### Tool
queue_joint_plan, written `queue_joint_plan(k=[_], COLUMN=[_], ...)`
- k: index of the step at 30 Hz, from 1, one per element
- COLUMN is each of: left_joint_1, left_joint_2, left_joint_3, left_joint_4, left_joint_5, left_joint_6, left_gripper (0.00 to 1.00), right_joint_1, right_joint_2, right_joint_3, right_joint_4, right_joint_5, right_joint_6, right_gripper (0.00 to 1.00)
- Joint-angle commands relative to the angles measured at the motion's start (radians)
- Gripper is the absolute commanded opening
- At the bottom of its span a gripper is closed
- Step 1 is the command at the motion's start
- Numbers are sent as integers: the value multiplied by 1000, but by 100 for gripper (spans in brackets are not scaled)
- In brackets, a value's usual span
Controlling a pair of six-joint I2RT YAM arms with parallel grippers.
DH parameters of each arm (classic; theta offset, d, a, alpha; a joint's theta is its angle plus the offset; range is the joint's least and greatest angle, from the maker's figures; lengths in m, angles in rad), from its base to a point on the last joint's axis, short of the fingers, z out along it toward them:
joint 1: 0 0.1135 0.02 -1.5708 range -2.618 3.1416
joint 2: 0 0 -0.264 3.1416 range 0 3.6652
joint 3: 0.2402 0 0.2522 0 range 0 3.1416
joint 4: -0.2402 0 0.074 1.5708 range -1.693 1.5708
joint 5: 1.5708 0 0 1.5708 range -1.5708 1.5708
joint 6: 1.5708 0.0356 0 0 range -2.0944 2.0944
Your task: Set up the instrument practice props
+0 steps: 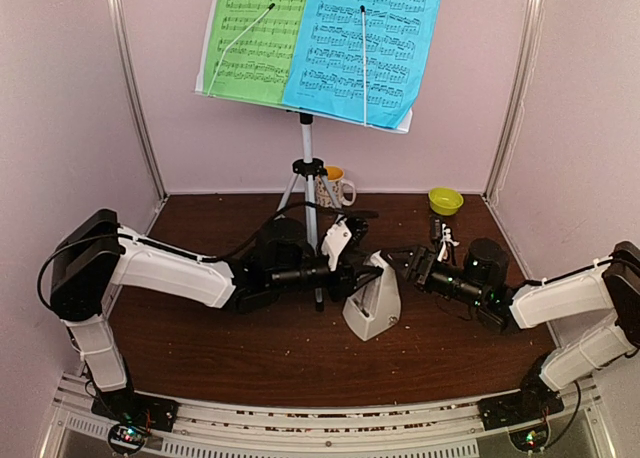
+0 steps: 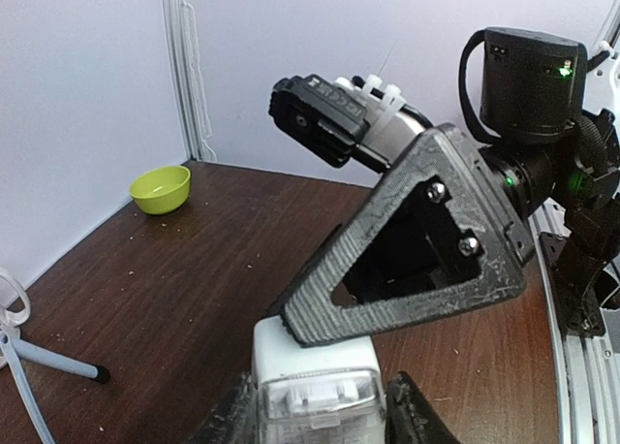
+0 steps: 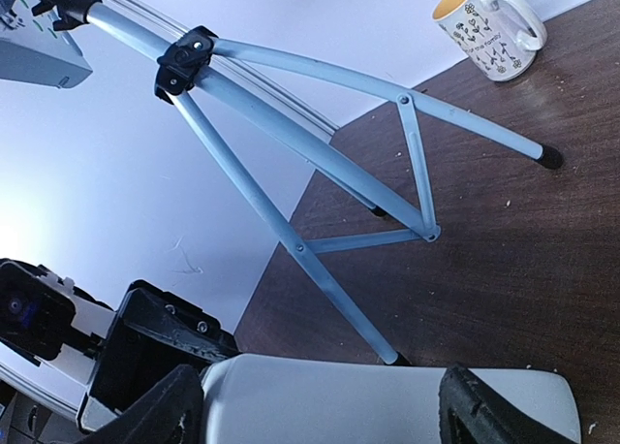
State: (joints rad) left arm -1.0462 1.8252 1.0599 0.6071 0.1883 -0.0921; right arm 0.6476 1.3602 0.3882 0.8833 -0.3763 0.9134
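The music stand (image 1: 306,143) is standing at twelve o'clock on the brown table (image 1: 200,338), its desk carrying the green sheet (image 1: 255,38) and the blue sheet (image 1: 370,43) side by side. The left gripper (image 2: 325,415) is reaching in from nine o'clock and clamping the white metronome (image 1: 373,303) sitting upright mid-table. The right gripper (image 3: 320,405) is reaching in from three o'clock, its jaws spread wide astride the same metronome; whether they are touching it is hard to call. The mug (image 1: 340,188) is sitting beside the tripod, and the green bowl (image 1: 445,200) at one o'clock.
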Motion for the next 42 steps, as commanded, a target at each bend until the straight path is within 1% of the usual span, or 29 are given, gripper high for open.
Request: queue_joint_plan(k=[1, 3, 9, 12, 15, 17, 19, 21, 25, 28, 31, 35, 38, 42], left_joint_1=[3, 3, 3, 23, 70, 91, 101, 118, 179, 233, 302, 390, 436, 477], left_joint_2=[-45, -56, -97, -160, -257, -335, -392, -439, -491, -483, -451, -368, -304, -204], left_joint_3=[-59, -80, -128, -167, -236, -277, -289, -309, -335, -300, -226, -112, -32, 39], left_joint_4=[49, 73, 93, 77, 41, -35, -163, -249, -399, -574, -742, -907, -969, -1002], left_joint_5=[42, 53, 56, 45, 41, 16, -24, -40, -71, -122, -137, -146, -145, -171], left_joint_6=[50, 54, 60, 17, -46, -49, -37, -43, -125, -157, -168, -196, -220, -244], left_gripper=[2, 0, 0, 0, 0, 0, 0, 0, 0, 0, 0, 0, 0, 0], right_joint_1=[-9, -11, -11, -11, -11, -11, -11, -9, -9, -8, -9, -9, -9, -9], right_joint_2=[47, 54, 64, 53, 26, 12, 2, -6, -21, -42, -51, -43, -41, -51], right_joint_3=[-56, -56, -50, -39, -22, -7, 7, 19, 48, 77, 108, 138, 148, 164], right_joint_4=[-178, -178, -173, -176, -205, -227, -244, -256, -284, -320, -365, -388, -391, -401], right_joint_5=[69, 70, 60, 49, 42, 36, 27, 23, 9, -2, -6, -17, -20, -18], right_joint_6=[-51, -54, -57, -63, -81, -95, -106, -112, -131, -152, -174, -188, -187, -195], right_gripper=[83, 83, 83, 83, 85, 86, 86, 87, 89, 90, 91, 92, 93, 94])
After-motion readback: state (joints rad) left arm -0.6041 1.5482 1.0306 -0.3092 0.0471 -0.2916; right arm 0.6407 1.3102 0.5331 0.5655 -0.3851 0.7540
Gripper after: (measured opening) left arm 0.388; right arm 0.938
